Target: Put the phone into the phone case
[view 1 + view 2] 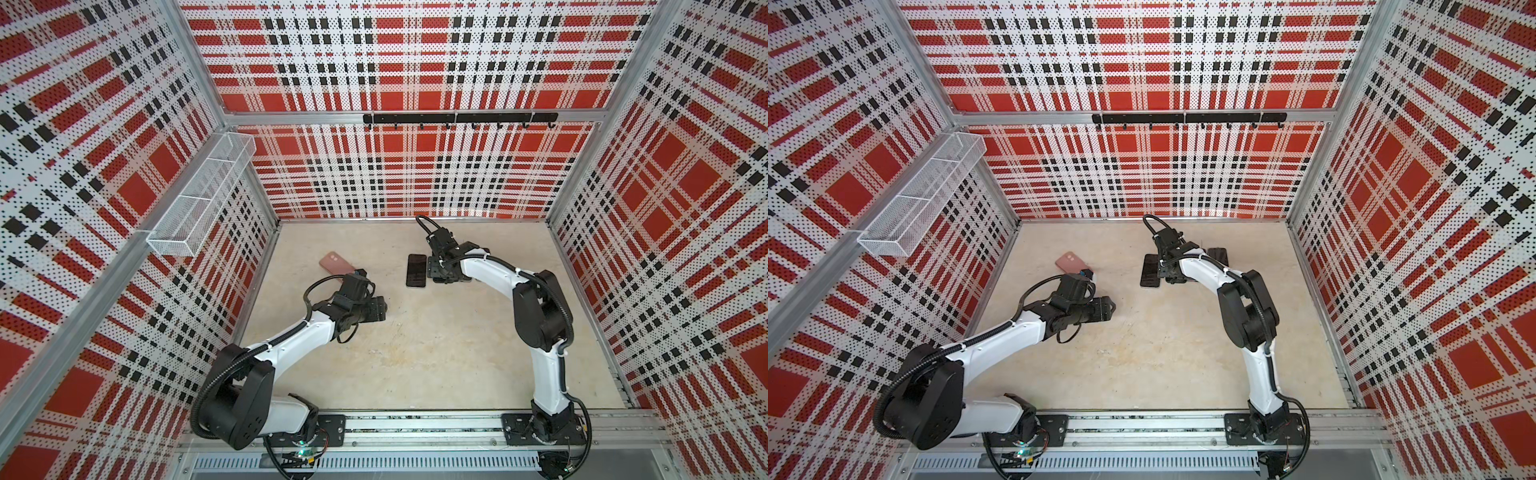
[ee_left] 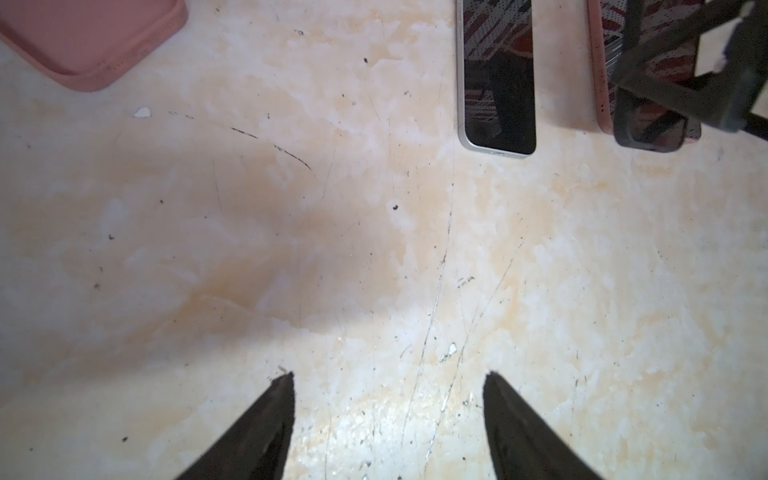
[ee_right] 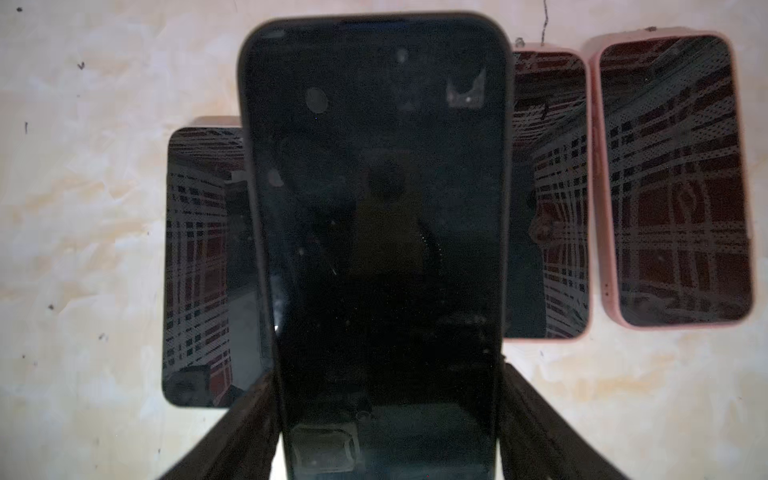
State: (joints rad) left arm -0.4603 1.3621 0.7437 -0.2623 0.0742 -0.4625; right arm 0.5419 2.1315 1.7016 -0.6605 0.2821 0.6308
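Where the right gripper (image 3: 386,370) clamps it by its two long edges, the phone (image 3: 374,187) is held with its dark face toward the wrist camera, over other handsets lying on the bench (image 3: 83,208).

Bare phone (image 3: 195,266): flat on the bench, screen up, partly hidden behind the held phone. In both top views it lies just left of the right arm's wrist.

Inner cased phone (image 3: 548,195), outer cased phone (image 3: 673,178): pink rims, screens up, side by side. They lie on the opposite side of the held phone from the bare phone.

Left gripper (image 2: 388,374): jaws apart, nothing between them, over bare bench, well apart from the handsets.

Case (image 1: 334,262): pink, empty, lying on the bench near the left wall, just beyond the left wrist and well apart from the phone. Which face is up cannot be told.
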